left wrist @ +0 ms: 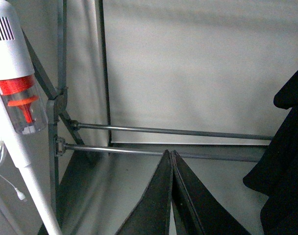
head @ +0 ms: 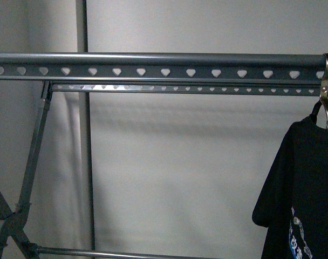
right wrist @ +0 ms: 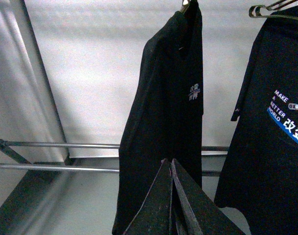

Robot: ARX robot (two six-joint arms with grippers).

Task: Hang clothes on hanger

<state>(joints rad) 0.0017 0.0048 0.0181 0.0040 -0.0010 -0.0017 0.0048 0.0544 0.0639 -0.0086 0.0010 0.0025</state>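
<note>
The grey rack's top rail (head: 153, 65), punched with heart-shaped holes, crosses the front view. A black T-shirt (head: 304, 189) with a blue and white print hangs on a shiny coat hanger (head: 327, 86) hooked over the rail at the far right. Neither gripper shows in the front view. My left gripper (left wrist: 171, 152) is shut and empty, pointing at the rack's lower bars (left wrist: 163, 131). My right gripper (right wrist: 168, 160) is shut and empty, just before a hanging black T-shirt (right wrist: 163, 112) seen side-on. A second black T-shirt (right wrist: 276, 147) with a blue and white print hangs beside it.
A white stick vacuum (left wrist: 16, 98) with a red part inside stands by the rack's crossed legs (left wrist: 58, 98). Black cloth (left wrist: 286, 156) hangs at the edge of the left wrist view. The rack's low bars (right wrist: 56, 145) run behind the shirts. A plain wall stands behind.
</note>
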